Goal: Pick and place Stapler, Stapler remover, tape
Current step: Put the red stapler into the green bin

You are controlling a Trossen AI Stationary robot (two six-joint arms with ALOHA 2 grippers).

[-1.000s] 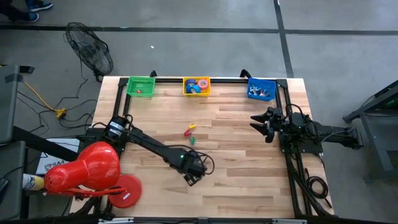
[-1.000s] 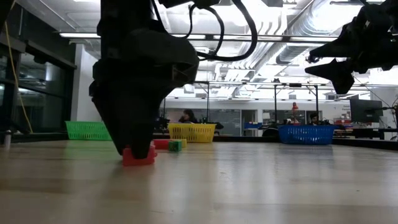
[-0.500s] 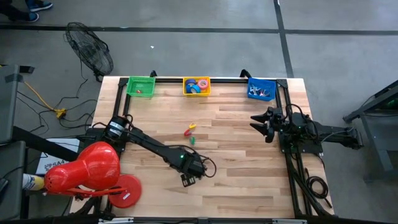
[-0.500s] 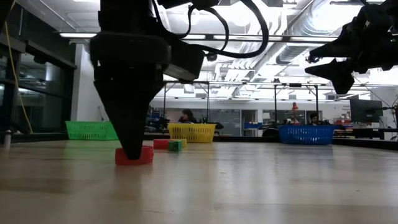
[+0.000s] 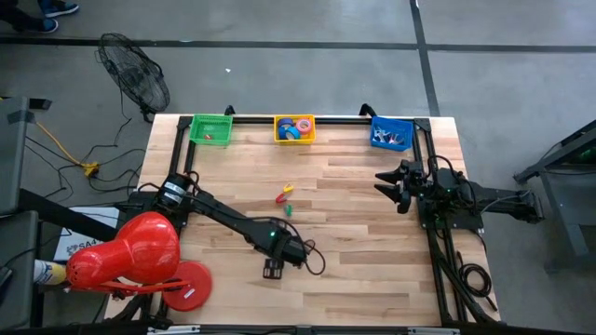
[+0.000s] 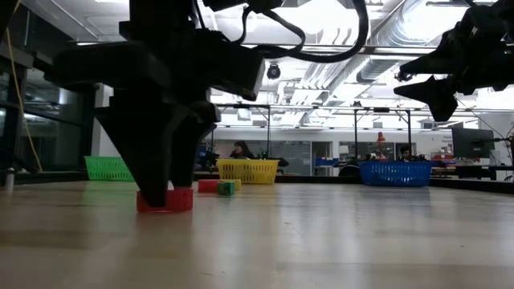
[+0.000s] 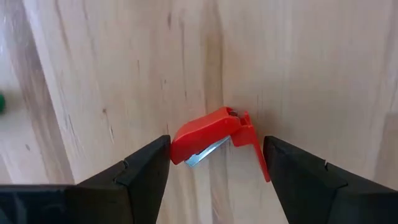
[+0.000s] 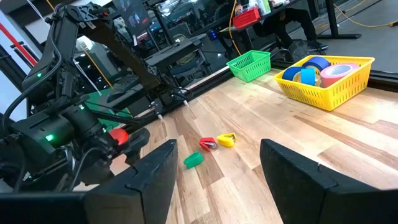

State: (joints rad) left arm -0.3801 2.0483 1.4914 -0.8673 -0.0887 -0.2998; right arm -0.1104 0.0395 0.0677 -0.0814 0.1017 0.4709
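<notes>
Tabletop [image 5: 354, 270]: pale wood planks, dark rail along the far edge and right side.
Left arm [image 5: 219, 216]: reaches from the left edge toward the near middle of the tabletop.
Right arm [image 5: 466, 198]: parked at the right edge, raised above the wood.
Baskets: green basket [image 5: 210, 128] far left, yellow basket [image 5: 294, 129] far middle, blue basket [image 5: 392, 133] far right.
Tape [image 8: 320, 68]: coloured rolls piled in the yellow basket.
Left hand [image 7: 214, 158]: fingers apart, lowered to the wood, one either side of the red staple remover [image 7: 214, 135]; no clear gap shows on either side.
Right hand [image 5: 389, 186]: fingers apart, nothing between them.
Staple remover: lies on the tabletop, near middle.
Small pieces [image 5: 285, 197]: red, yellow and green, mid-tabletop, well apart from the left hand.
</notes>
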